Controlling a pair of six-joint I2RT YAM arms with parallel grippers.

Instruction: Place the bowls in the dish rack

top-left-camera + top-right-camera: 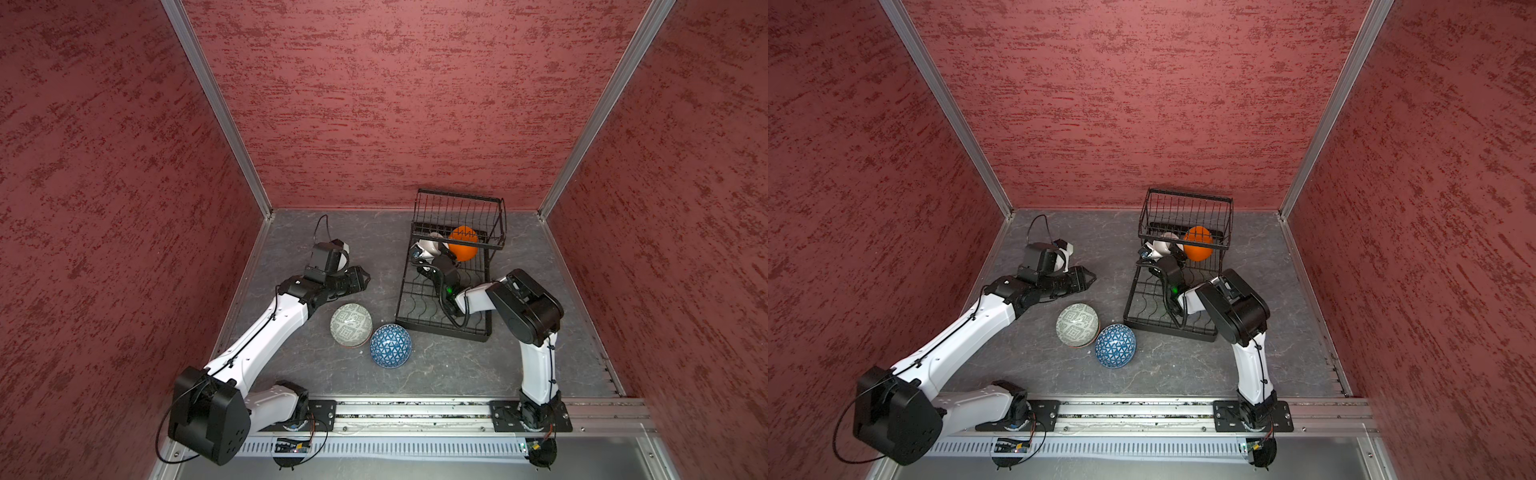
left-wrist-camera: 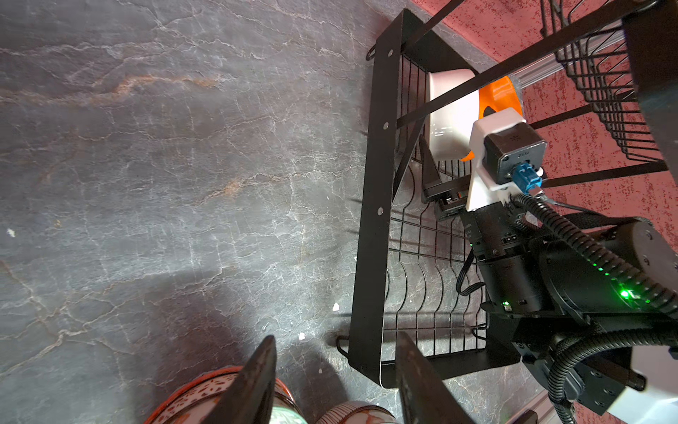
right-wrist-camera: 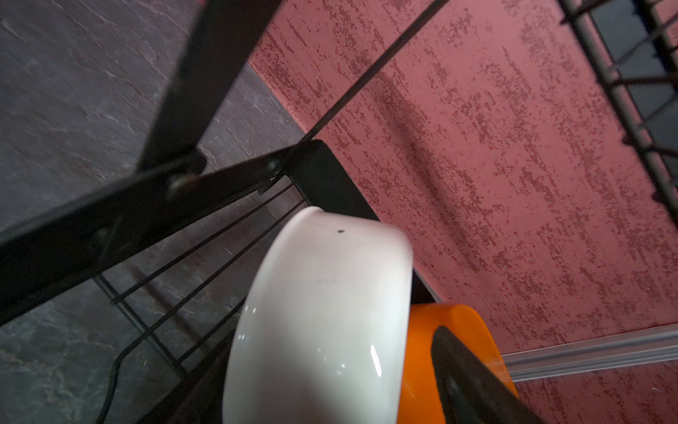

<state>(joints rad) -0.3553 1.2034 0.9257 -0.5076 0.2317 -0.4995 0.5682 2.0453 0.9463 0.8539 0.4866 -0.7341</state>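
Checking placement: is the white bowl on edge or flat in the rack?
On edge: the white bowl stands sideways in the dish rack, beside the orange bowl.

No word, brand or number can be read with certainty. On the dark end face of the camera housing [image 2: 513,148] carried at the right arm's wrist, a small star-like sign and a short line of pale characters are seen, too faint to be made out. Tiny white print is stamped on the black arm casing [image 2: 477,235] just beside it, likewise illegible. The square maze figures on the grey-green bowl [image 1: 351,325] are ornament — no lettering is formed.
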